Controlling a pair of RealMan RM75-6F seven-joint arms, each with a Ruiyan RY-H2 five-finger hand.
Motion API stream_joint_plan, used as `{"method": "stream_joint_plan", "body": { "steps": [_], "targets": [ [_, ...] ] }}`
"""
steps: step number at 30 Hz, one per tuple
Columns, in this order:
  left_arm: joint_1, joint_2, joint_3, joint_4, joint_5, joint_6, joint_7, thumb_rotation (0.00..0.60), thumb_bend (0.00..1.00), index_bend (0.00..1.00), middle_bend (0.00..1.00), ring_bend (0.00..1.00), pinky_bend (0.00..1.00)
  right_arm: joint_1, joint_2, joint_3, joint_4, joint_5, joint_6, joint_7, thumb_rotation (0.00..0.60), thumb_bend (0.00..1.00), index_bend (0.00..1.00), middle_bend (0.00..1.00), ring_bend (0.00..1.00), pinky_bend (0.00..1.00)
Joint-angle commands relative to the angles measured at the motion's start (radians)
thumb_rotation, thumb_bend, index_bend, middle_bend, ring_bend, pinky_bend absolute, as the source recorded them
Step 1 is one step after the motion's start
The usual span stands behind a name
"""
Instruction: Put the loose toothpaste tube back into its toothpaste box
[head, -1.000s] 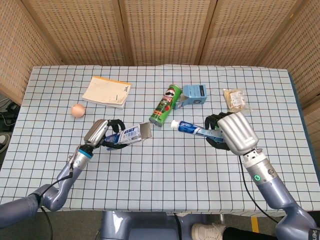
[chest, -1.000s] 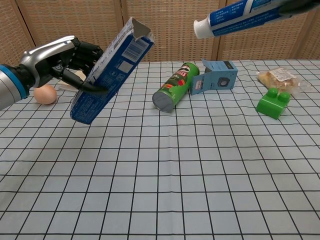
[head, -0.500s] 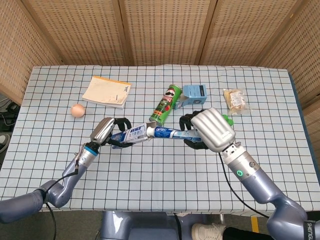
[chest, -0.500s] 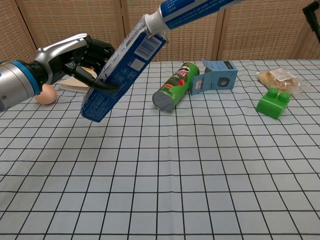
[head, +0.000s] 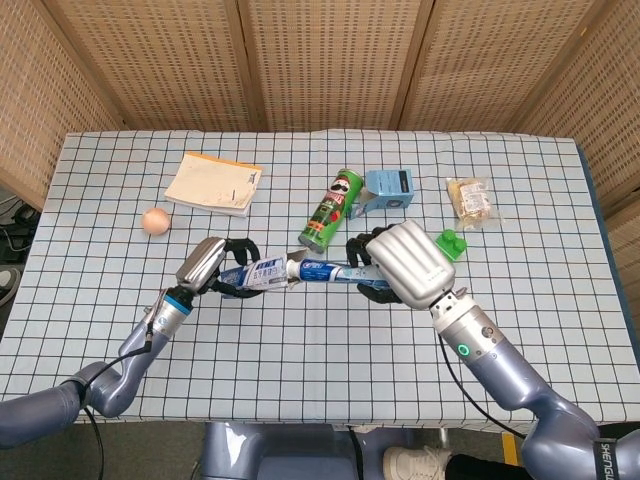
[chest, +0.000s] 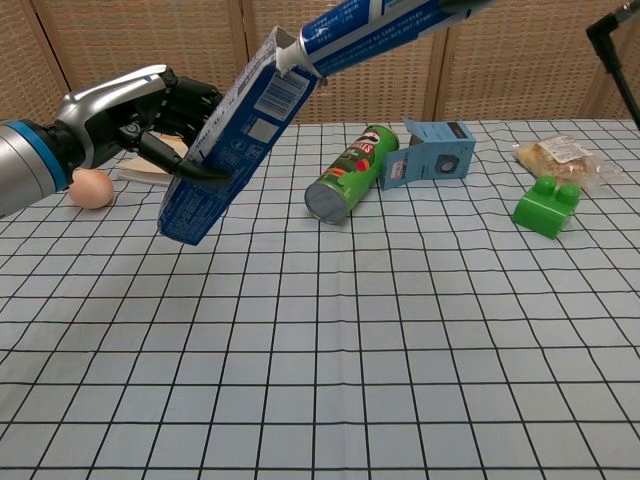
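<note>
Left hand (chest: 130, 110), fingers wrapped round the tilted toothpaste box (chest: 232, 140), holds it above the checked table (chest: 330, 340); right hand (head: 400, 262), cut off in the chest view, grips the toothpaste tube (chest: 375, 22), whose cap end is still visible at the box's open mouth. Beyond the box lie a green can (chest: 352, 172), a small blue carton (chest: 432, 152), a green block (chest: 547, 205), a wrapped snack (chest: 555, 158), an egg (chest: 92, 188) and a notepad (head: 213, 183), partly hidden behind the left hand in the chest view.

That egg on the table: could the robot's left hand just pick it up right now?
Probably not as things stand. The egg lies in the open beside the left hand, with nothing between them, but that hand is gripping the toothpaste box while the right hand feeds the toothpaste tube into it.
</note>
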Motion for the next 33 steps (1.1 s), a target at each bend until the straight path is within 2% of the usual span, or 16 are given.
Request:
{"method": "stream_joint_plan", "body": {
  "steps": [1,9,18,21,23,24,26,29,31,33],
  "targets": [
    [-0.003,0.001,0.004,-0.008,0.002,0.001,0.003,0.600,0.10,0.68,0.54,0.56,0.50,0.021,-0.012,-0.011,-0.007,0.013,0.002,-0.035,0.600,0.63,0.69,0.66,0.62,0.70],
    [-0.013,-0.006,0.013,-0.041,0.004,-0.003,0.010,0.600,0.11,0.68,0.54,0.56,0.50,0.079,-0.042,-0.032,-0.015,0.069,0.010,-0.138,0.600,0.62,0.69,0.66,0.62,0.70],
    [-0.026,-0.040,0.018,-0.045,-0.006,-0.012,0.018,0.600,0.11,0.68,0.54,0.56,0.50,0.182,-0.085,-0.067,-0.034,0.143,0.039,-0.358,0.600,0.60,0.68,0.65,0.62,0.70],
    [-0.030,-0.066,0.013,-0.053,-0.018,-0.017,-0.007,0.600,0.11,0.68,0.54,0.56,0.50,0.221,-0.118,-0.074,-0.042,0.130,0.078,-0.450,0.600,0.49,0.52,0.57,0.60,0.69],
    [-0.032,-0.086,0.007,-0.053,-0.026,-0.014,-0.027,0.600,0.11,0.69,0.55,0.56,0.50,0.237,-0.142,-0.081,-0.047,0.118,0.113,-0.503,0.600,0.31,0.33,0.41,0.51,0.68],
    [-0.033,-0.094,0.003,-0.053,-0.030,-0.012,-0.035,0.600,0.11,0.69,0.55,0.56,0.50,0.241,-0.149,-0.082,-0.051,0.111,0.127,-0.520,0.600,0.25,0.27,0.35,0.46,0.65],
    [-0.032,-0.114,-0.008,-0.053,-0.038,-0.001,-0.060,0.600,0.11,0.70,0.55,0.56,0.50,0.248,-0.162,-0.082,-0.060,0.092,0.160,-0.553,0.600,0.12,0.12,0.18,0.30,0.47],
    [-0.031,-0.139,-0.018,-0.048,-0.045,0.012,-0.090,0.600,0.12,0.72,0.56,0.56,0.50,0.252,-0.163,-0.086,-0.072,0.069,0.191,-0.595,0.600,0.07,0.03,0.07,0.15,0.26],
    [-0.032,-0.154,-0.026,-0.045,-0.050,0.016,-0.118,0.600,0.12,0.72,0.56,0.56,0.50,0.252,-0.153,-0.089,-0.082,0.050,0.213,-0.628,0.600,0.06,0.02,0.04,0.11,0.21],
    [-0.032,-0.168,-0.036,-0.040,-0.057,0.023,-0.146,0.600,0.12,0.72,0.56,0.56,0.50,0.246,-0.135,-0.092,-0.090,0.025,0.231,-0.651,0.600,0.06,0.02,0.03,0.10,0.20]
  ]
}}
